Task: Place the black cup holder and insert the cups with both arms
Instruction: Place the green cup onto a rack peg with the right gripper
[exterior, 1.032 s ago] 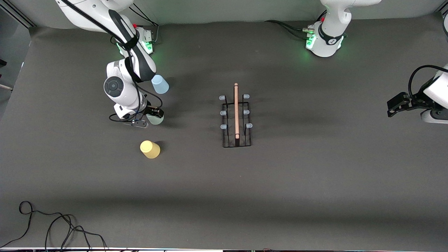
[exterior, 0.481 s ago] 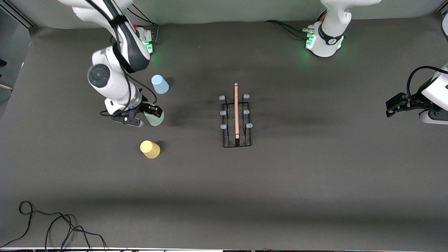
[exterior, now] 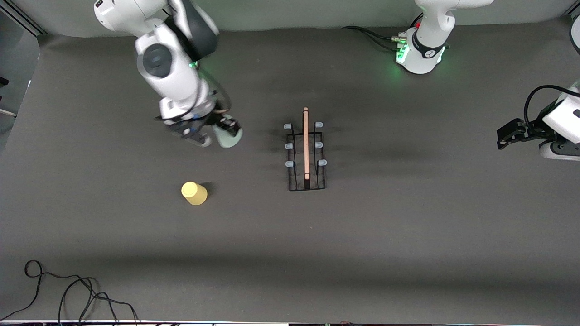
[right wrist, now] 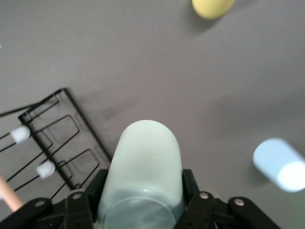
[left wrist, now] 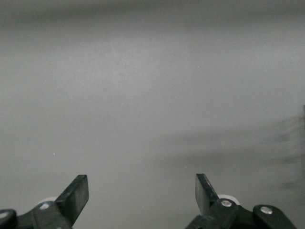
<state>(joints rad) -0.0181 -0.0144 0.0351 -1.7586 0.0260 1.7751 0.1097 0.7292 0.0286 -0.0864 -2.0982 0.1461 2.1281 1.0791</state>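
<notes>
My right gripper [exterior: 223, 132] is shut on the pale grey-green cup [exterior: 229, 137] and holds it in the air, over the table between the other cups and the black cup holder [exterior: 306, 145]. In the right wrist view the cup [right wrist: 143, 162] fills the shut jaws, with the holder [right wrist: 52, 138] close beside it. The yellow cup [exterior: 194, 193] stands upside down, nearer the front camera. The light blue cup [right wrist: 279, 164] shows only in the right wrist view; my right arm hides it in the front view. My left gripper [exterior: 502, 138] waits open and empty at the left arm's end of the table [left wrist: 142, 191].
A black cable [exterior: 68, 290] lies coiled at the table's front edge, toward the right arm's end. The holder stands mid-table with its pegs bare. Both arm bases, the left arm's [exterior: 419, 52] among them, glow green.
My right gripper has lifted the grey-green cup off the table and carried it toward the holder. The arm now covers the blue cup. The left arm has barely moved.
</notes>
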